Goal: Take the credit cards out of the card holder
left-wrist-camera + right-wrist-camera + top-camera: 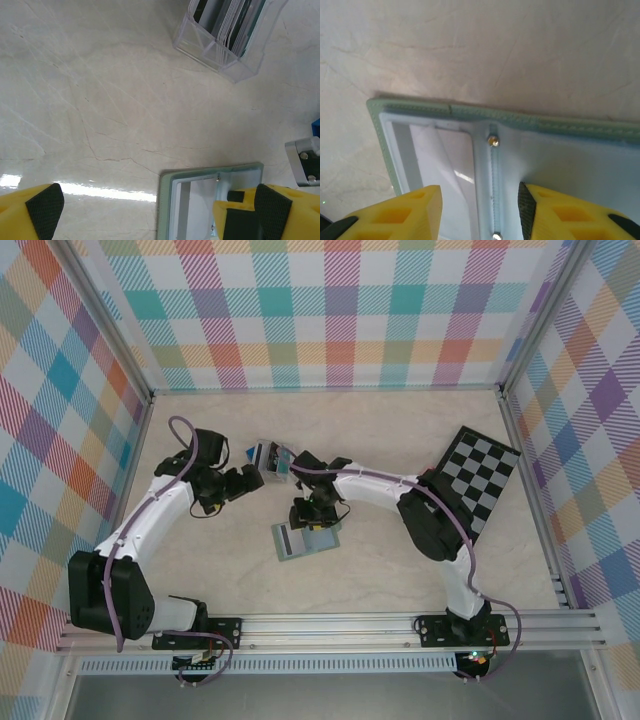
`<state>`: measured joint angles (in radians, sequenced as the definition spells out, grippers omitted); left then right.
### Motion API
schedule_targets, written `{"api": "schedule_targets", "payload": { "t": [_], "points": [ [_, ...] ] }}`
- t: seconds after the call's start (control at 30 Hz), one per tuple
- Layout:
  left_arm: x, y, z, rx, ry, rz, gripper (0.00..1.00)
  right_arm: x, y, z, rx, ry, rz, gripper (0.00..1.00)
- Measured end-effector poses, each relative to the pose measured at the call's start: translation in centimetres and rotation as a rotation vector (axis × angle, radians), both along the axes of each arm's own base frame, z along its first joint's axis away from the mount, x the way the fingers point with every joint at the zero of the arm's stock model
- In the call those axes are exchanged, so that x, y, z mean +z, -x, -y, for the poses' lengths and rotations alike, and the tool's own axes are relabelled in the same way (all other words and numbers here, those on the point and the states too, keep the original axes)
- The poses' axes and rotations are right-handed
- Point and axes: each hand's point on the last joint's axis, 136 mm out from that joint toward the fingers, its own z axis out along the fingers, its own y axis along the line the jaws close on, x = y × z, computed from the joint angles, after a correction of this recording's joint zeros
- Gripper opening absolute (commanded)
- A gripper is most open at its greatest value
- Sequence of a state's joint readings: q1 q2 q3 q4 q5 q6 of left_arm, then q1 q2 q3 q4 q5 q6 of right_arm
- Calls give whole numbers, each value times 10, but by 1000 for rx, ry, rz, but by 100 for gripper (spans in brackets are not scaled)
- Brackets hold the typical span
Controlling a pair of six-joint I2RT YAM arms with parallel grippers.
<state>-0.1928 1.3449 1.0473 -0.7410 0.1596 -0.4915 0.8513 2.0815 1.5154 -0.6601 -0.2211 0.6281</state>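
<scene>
The card holder [300, 540] lies open on the table, grey-green rim up and pale blue-grey panels showing. A pale card [445, 160] sits behind the clear window of its left panel. My right gripper [316, 518] points down onto the holder. Its jaws [480, 210] stand partly apart astride the riveted spine, and the right pad [524, 210] rests against the right panel. My left gripper [252, 480] hovers to the holder's upper left, wide open [159, 207] with nothing between its pads. The holder's corner [200, 180] lies under it.
A clear plastic stand [270, 455] of upright cards [225, 30] stands just behind both grippers. A black-and-white checkered board [478, 480] lies flat near the right wall. Plaid walls enclose three sides, and a metal rail [330, 625] runs along the front edge.
</scene>
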Motion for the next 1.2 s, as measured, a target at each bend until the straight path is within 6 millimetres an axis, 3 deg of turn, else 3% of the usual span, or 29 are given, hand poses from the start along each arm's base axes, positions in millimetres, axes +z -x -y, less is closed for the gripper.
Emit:
{"api": "schedule_targets", "payload": {
  "t": [0.47,0.63,0.73,0.93,1.2],
  "points": [
    [-24,2,33,-9,189,-76,97,-8,-17,20,-137,18,-21,44],
    [-39,13,52,-22,244,-125,83,-5,-24,35,-178,-32,-25,43],
    [-47,22,65,-43,266,-148,66,-3,-24,37,-166,-71,-34,41],
    [-67,39,82,-35,314,-208,39,8,-25,22,-113,-180,-33,33],
    [-84,44,110,-56,342,-254,24,10,-27,20,-107,-203,-28,27]
  ]
}}
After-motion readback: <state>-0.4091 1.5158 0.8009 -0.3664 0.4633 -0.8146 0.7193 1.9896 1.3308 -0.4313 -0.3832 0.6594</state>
